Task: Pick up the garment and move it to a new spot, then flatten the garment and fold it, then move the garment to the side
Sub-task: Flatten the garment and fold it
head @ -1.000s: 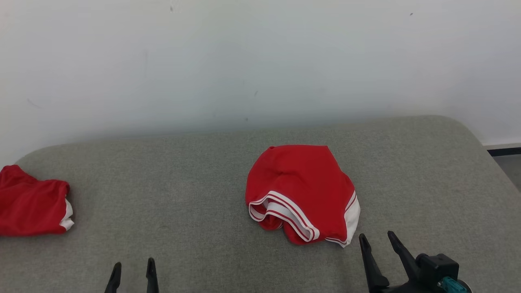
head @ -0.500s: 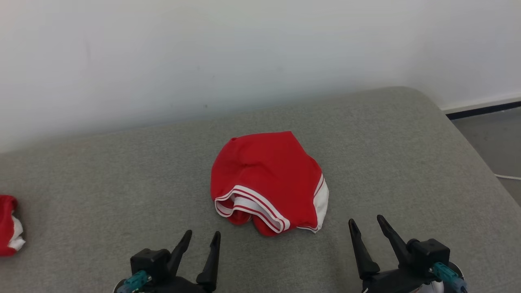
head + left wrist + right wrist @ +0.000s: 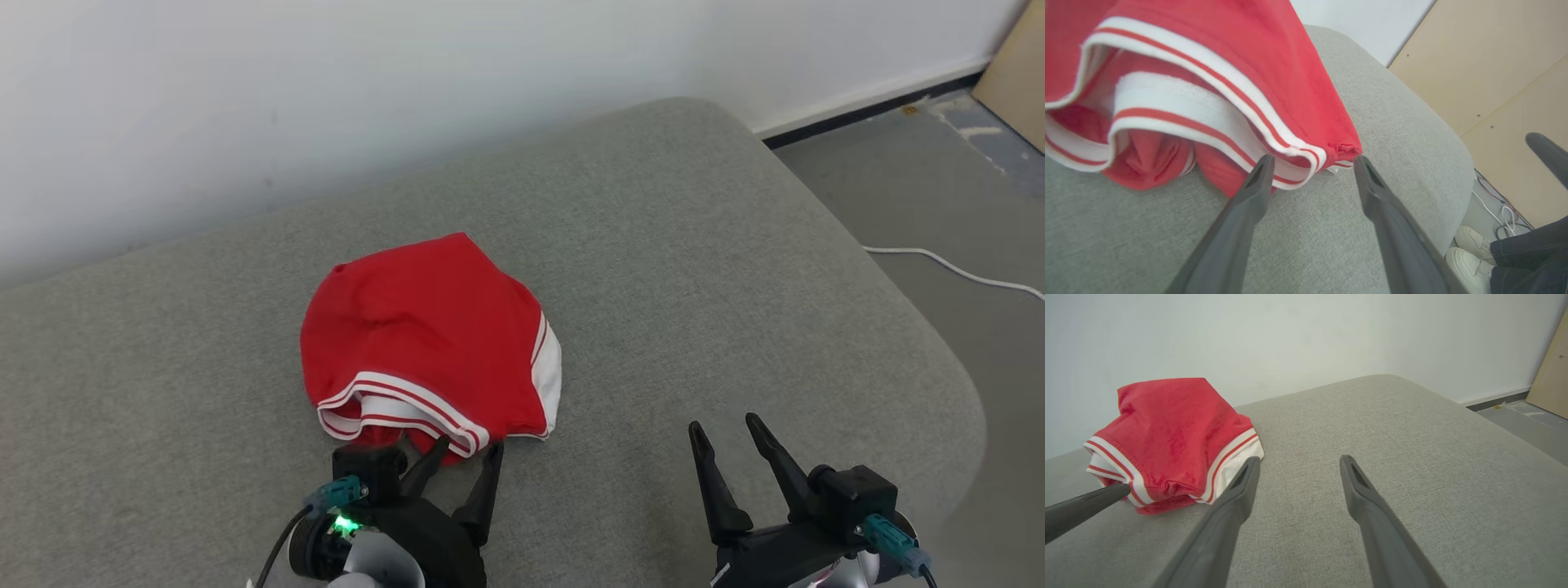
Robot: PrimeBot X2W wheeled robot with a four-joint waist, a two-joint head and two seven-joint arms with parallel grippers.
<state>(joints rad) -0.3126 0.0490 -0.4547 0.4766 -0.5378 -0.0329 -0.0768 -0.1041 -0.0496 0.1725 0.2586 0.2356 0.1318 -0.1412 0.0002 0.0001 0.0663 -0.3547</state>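
Observation:
A crumpled red garment (image 3: 424, 335) with white and red striped trim lies on the grey cushioned surface (image 3: 694, 269). My left gripper (image 3: 469, 457) is open right at the garment's near edge. In the left wrist view its open gripper (image 3: 1312, 161) brackets the striped hem (image 3: 1298, 153) of the garment (image 3: 1208, 61). My right gripper (image 3: 722, 429) is open over bare cushion, to the right of the garment and apart from it. In the right wrist view the garment (image 3: 1171, 433) sits left of the open gripper (image 3: 1298, 459).
A white wall runs along the back. The cushion's rounded right corner (image 3: 955, 384) drops to grey floor with a white cable (image 3: 947, 265). Beige panels (image 3: 1494, 69) stand at the right. A person's white shoes (image 3: 1470, 253) show beside the cushion in the left wrist view.
The head camera has turned to the right and down, so the second red cloth at the left has left the picture. My left gripper has come forward to the garment's near edge.

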